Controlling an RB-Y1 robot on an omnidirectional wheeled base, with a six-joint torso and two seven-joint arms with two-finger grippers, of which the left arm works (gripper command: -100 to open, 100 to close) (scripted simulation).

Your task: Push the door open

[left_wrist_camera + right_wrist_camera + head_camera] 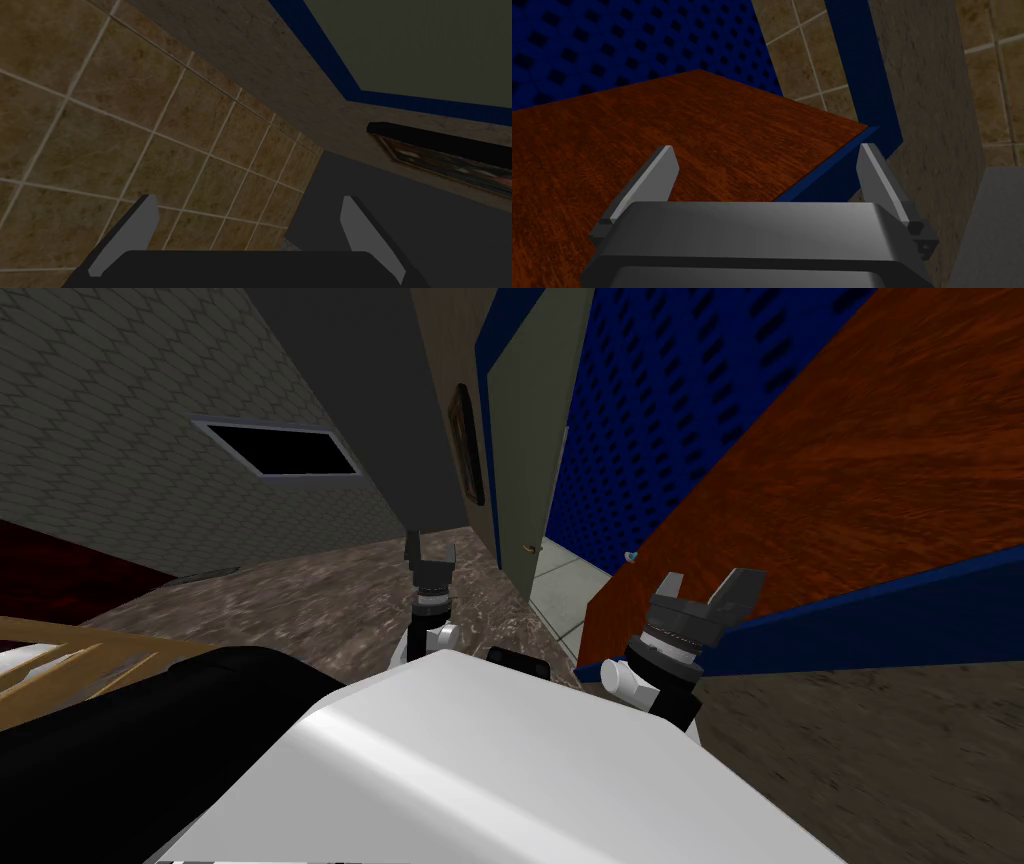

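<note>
Contact with the reddish-brown wooden door (850, 468) looks to us like the right gripper's (708, 586) job. The panel rises just ahead of it and to its right, with a blue strip (880, 613) running along its lower edge. We cannot tell whether the fingertips touch it. That gripper's fingers stand spread and empty. Our left gripper (430, 550), likewise spread with nothing held, sits over the marbled floor (330, 588), well apart from the door.

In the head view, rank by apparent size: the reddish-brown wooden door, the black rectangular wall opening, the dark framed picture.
1. reddish-brown wooden door, nearest, so inflated
2. black rectangular wall opening
3. dark framed picture, seen edge-on
</note>
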